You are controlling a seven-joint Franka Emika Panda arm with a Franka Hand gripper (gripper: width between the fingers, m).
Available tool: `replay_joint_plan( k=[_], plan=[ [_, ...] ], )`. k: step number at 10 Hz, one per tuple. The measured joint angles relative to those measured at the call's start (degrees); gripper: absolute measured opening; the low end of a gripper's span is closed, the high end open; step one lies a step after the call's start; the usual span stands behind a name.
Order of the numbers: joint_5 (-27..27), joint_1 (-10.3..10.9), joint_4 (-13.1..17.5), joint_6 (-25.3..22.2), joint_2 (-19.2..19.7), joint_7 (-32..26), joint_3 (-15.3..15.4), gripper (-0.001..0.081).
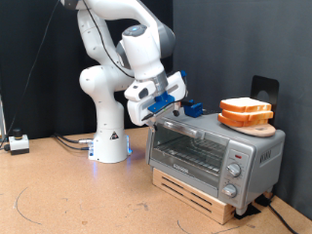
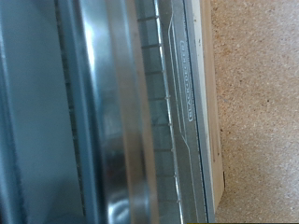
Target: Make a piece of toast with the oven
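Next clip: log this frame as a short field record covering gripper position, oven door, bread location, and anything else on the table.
gripper: the gripper is at the top of the oven's front on the exterior view's left; nothing seen between its fingers
oven: silver, on a wooden pallet, door shut
handle: grey bar handle, right below the gripper
toast: bread slices stacked on a round wooden board on the oven's top
wrist view: close on the oven glass door; gripper not in view
other: small white box at the exterior view's left

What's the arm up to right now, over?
Gripper at the oven's top edge, above the closed glass door, nothing seen in it. Toast on the board atop the oven. Nothing in the way.
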Motion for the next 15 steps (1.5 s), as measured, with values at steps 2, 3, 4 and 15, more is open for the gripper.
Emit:
replay_joint_plan(
  k=[2, 3, 4, 15],
  plan=[
    [0.04, 0.43, -0.13, 0.05, 1.97, -0.65, 0.0, 0.081],
    [0.04, 0.43, -0.33, 0.05, 2.6, -1.41, -0.09, 0.081],
    [0.04, 0.41, -0.56, 0.04, 2.99, -2.1, -0.33, 0.081],
    [-6.0, -6.9, 2.55, 3.62, 9.63, -0.23, -3.56, 0.081]
  ],
)
